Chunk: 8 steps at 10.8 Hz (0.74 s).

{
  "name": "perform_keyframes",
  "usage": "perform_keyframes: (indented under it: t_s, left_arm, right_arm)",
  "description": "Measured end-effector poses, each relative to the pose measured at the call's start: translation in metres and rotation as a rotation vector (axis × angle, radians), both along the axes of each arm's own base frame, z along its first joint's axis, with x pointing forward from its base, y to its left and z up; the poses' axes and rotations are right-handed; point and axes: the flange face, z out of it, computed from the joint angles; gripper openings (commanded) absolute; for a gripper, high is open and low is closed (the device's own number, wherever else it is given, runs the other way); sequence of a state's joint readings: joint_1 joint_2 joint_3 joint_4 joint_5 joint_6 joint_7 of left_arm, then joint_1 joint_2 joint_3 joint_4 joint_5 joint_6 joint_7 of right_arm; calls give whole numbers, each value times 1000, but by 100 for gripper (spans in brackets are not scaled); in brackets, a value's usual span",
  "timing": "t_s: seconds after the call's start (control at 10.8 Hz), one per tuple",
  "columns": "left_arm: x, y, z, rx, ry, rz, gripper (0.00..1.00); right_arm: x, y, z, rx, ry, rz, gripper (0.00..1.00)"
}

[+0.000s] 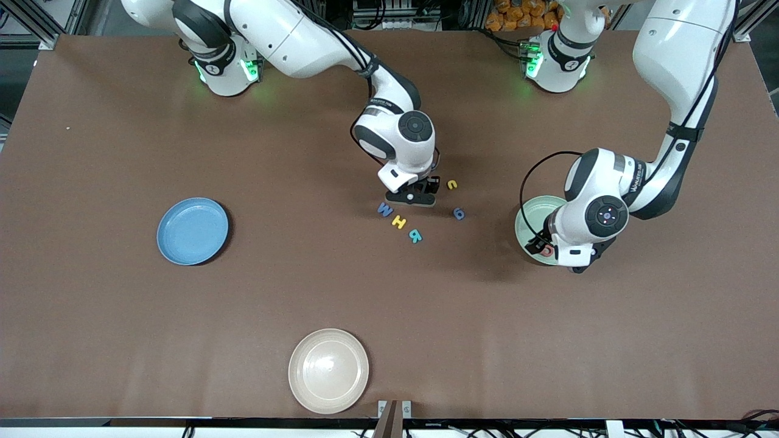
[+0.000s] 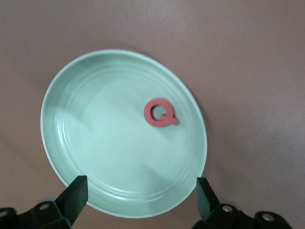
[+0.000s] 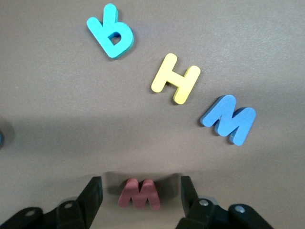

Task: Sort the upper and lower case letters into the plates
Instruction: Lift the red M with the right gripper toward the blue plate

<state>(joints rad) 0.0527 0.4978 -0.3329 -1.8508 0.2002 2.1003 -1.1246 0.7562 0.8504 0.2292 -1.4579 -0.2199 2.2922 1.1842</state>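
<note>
- The left gripper [image 2: 138,195] hangs over the pale mint green round plate [image 1: 530,214] at the left arm's end of the table, its two dark fingers [image 2: 74,195] spread wide with nothing between them.
- A small flat red letter Q [image 2: 160,113] lies inside that mint plate, apart from the rim and clear of both fingers.
- The right gripper [image 3: 140,198] is down at the table near the middle, its fingers [image 3: 90,198] standing apart on either side of a small flat red letter w [image 3: 139,193]; the letter lies on the brown table [image 1: 389,292] between them, and neither finger touches it.
- Just nearer the front camera than that gripper, three flat letters lie in a slanting row: a blue M [image 1: 384,209], a yellow H [image 1: 398,221] and a teal R [image 1: 415,235], each close to the next but apart.
- A small yellow letter u [image 1: 452,184] lies beside the right gripper, toward the left arm's end.
- A small blue letter g [image 1: 459,213] lies a little nearer the front camera than the yellow u.
- A sky blue round plate [image 1: 193,231] sits toward the right arm's end of the table, well apart from the letters, with no letter in it.
- A cream-white round plate [image 1: 328,370] sits at the table edge nearest the front camera.
</note>
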Motion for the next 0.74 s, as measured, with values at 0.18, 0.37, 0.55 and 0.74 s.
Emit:
perform_keyframes:
  t_s: [0.18,0.37,0.55,0.74]
  left_arm:
    - [11,0,13,-9,-33,-32,100]
    - [19,0,24,-25,-55,-90,100]
    - [30,-1,38,-34,-89,-92,100]
    - [36,-3,45,-39,-106,-92,100]
  right_arm:
    - [-3,1,-2,-4,2,-5,72]
    - [-7,3,-5,-9,6,0,69]
    - [-10,4,-8,-14,6,5,53]
    - [-11,6,-6,-11,-2,13,25]
